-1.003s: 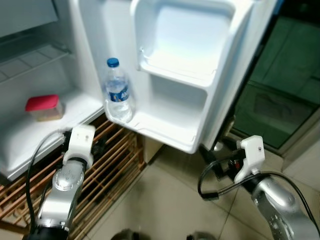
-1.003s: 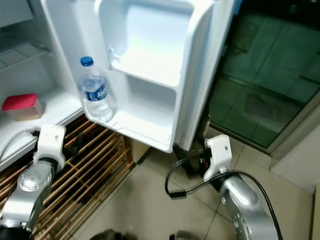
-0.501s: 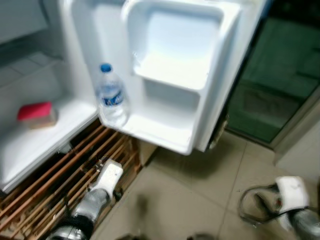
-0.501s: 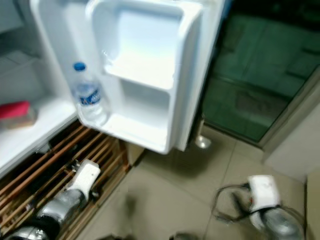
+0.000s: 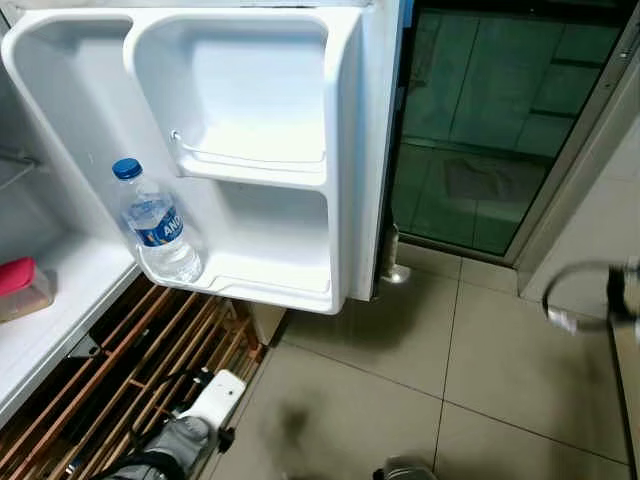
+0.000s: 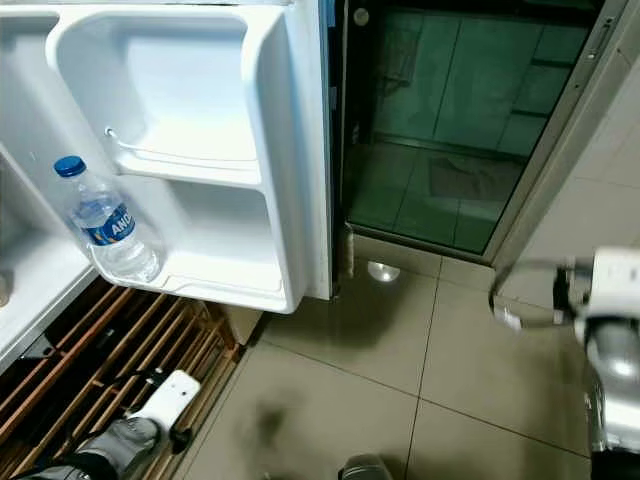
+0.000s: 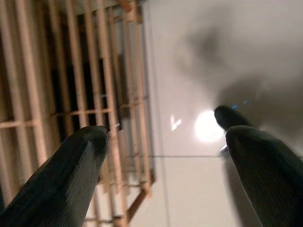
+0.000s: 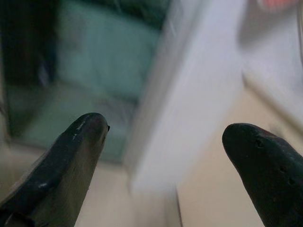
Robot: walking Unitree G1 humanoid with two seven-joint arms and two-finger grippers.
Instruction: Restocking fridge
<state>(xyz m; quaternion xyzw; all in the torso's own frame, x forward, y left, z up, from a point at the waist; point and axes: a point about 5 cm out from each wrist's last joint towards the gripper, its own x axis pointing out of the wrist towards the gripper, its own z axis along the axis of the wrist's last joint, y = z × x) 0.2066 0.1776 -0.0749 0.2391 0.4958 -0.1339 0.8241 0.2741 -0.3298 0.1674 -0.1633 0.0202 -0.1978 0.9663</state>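
The white fridge door stands open. A clear water bottle with a blue cap stands upright at the left end of the door's lower shelf. A red-lidded container rests on the fridge's inner shelf at the far left. My left arm hangs low beside the wooden rack, and its gripper is open over the floor, holding nothing. My right arm is out at the right edge, and its gripper is open and holds nothing.
A wooden slatted rack lies under the fridge. A dark glass sliding door stands behind the fridge door. Beige floor tiles spread to the right of the rack.
The camera has swung right, so the fridge sits further left in view. My left arm has dropped low beside the rack. My right arm has swung out to the right edge.
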